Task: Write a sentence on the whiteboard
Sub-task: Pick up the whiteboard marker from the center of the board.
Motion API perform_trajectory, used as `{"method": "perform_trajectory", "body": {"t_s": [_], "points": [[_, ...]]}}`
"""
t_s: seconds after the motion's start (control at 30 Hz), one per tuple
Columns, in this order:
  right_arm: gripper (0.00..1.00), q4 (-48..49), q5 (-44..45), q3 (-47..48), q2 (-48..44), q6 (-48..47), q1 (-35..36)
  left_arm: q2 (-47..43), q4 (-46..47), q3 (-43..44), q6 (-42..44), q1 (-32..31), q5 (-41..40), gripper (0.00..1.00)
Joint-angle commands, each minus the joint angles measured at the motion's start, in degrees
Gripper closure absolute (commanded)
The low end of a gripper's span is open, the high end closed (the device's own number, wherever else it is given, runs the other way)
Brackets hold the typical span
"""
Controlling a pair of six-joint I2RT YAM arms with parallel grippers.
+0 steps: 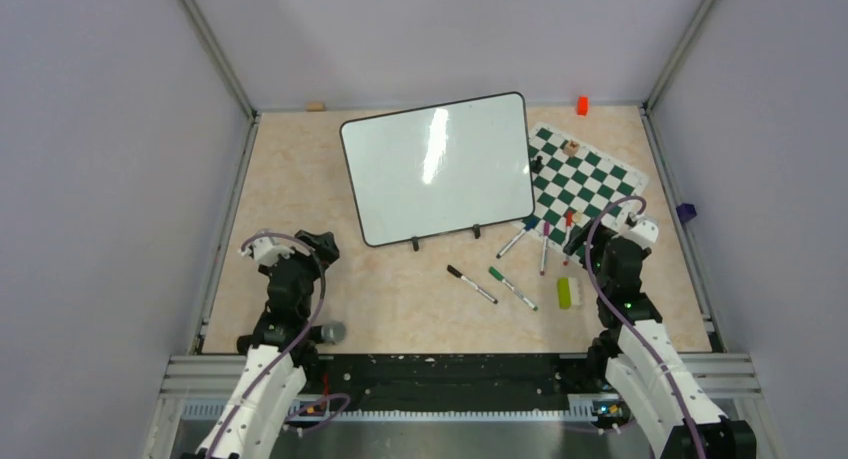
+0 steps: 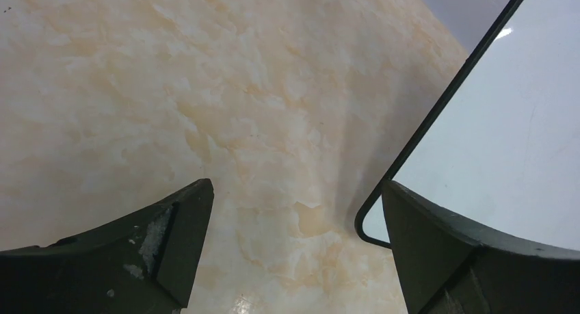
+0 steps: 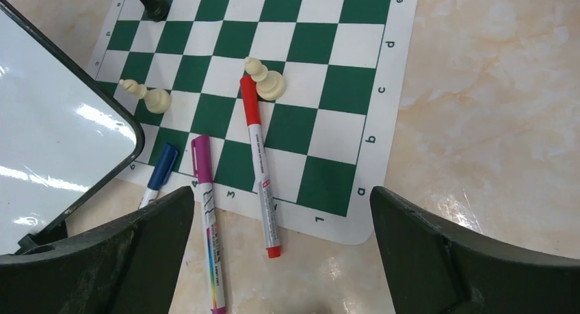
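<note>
The whiteboard stands tilted on small black feet at mid-table; its glossy face is bare white and the sentence is not in view. Its black-framed corner shows in the left wrist view and the right wrist view. My left gripper hangs open over bare tabletop just left of the board's near corner. My right gripper is open above a red marker and a purple marker, holding nothing. A blue marker lies beside them.
A green-and-white chess mat with a few pieces lies right of the board. A black marker, a green marker and a yellow-green eraser lie in front. An orange block sits at the back wall.
</note>
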Motion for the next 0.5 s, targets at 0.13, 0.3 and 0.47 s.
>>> {"method": "perform_trajectory", "body": {"t_s": [0.13,0.3,0.47], "points": [[0.01,-1.33,3.25,3.09,-0.48,2.33,-0.38,-0.89,5.22,1.91,8.47,-0.29,12.64,0.02],[0.01,-5.6,-1.93,6.2,1.12,3.74,-0.4,-0.43,8.73,1.12,10.67,-0.29,21.8,0.01],[0.08,-17.96,-3.65,16.76,9.19,3.41,-0.41,0.48,14.17,-0.53,11.06,-0.29,29.97,0.04]]}}
